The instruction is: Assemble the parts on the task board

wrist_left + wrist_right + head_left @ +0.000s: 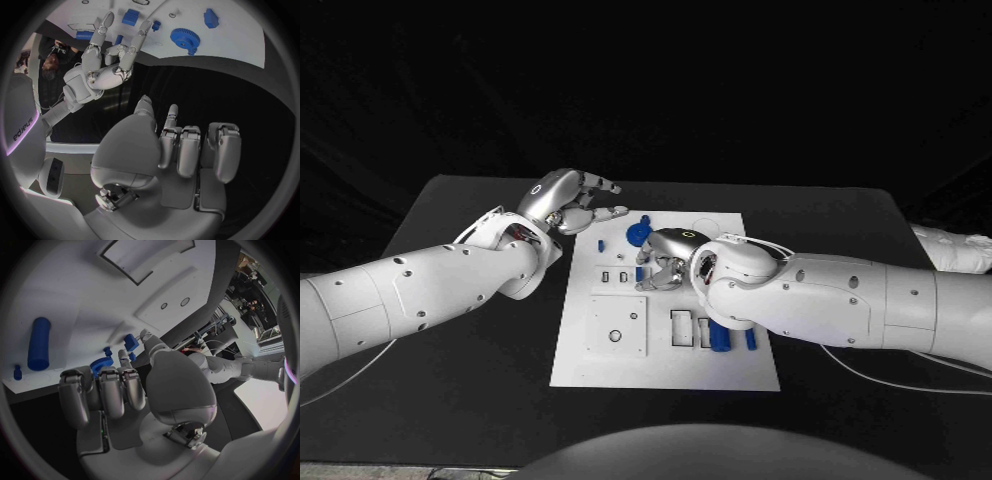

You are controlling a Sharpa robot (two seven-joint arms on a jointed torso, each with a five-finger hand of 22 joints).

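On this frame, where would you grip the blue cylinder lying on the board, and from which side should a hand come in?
Grip the blue cylinder across its middle, coming straight down from above. It lies flat on the task board with its length running toward the robot, and a white open box stands right against its left side. A slim blue peg lies close beside it, so keep the fingers narrow there.

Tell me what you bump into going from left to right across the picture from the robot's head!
Left arm → left hand → the white task board's left edge → blue gear → right hand → blue cylinder → right arm.
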